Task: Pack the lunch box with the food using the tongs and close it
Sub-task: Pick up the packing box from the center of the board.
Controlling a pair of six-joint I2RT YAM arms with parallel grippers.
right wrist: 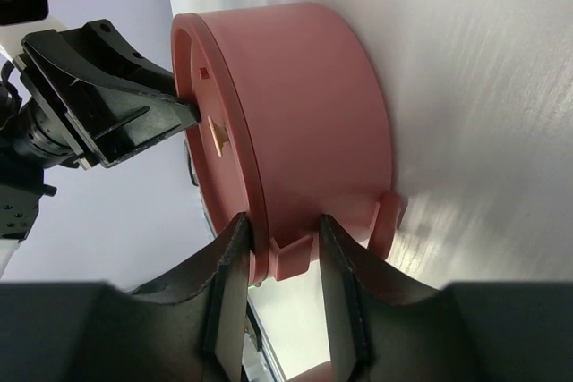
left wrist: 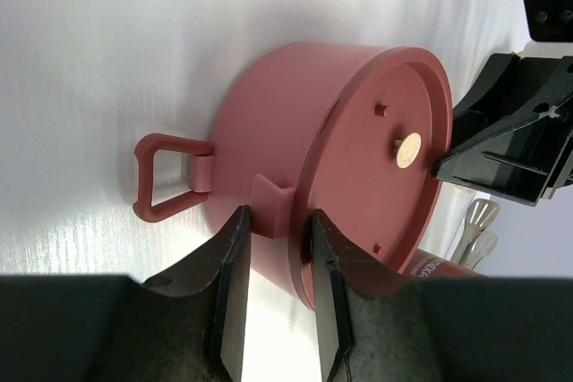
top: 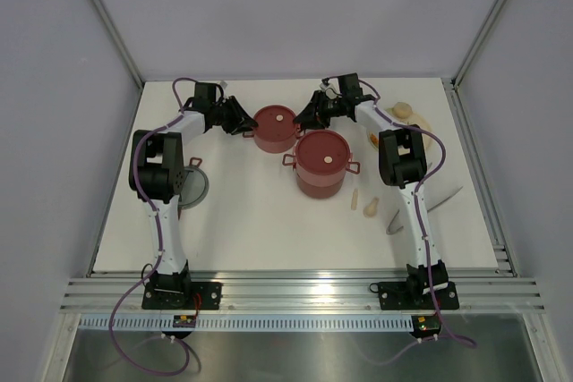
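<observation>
The lunch box stands in two parts: a lidded dark-red bowl [top: 276,128] at the back and a taller lidded stack [top: 323,164] in front of it. My left gripper [top: 246,124] [left wrist: 277,221] is shut on the back bowl [left wrist: 269,123], its jaws clamping the side bracket and the lid rim. On the bowl's [right wrist: 313,114] opposite side, my right gripper [top: 304,119] [right wrist: 282,225] is open, straddling the other bracket with a gap at one finger. The tongs [top: 428,209] lie at the right, untouched. Food pieces [top: 370,207] lie beside the stack.
A cream plate [top: 428,124] with a beige piece of food [top: 404,110] sits at the back right. A grey lid [top: 195,189] lies partly under the left arm. A loop handle [left wrist: 157,176] sticks out from the back bowl.
</observation>
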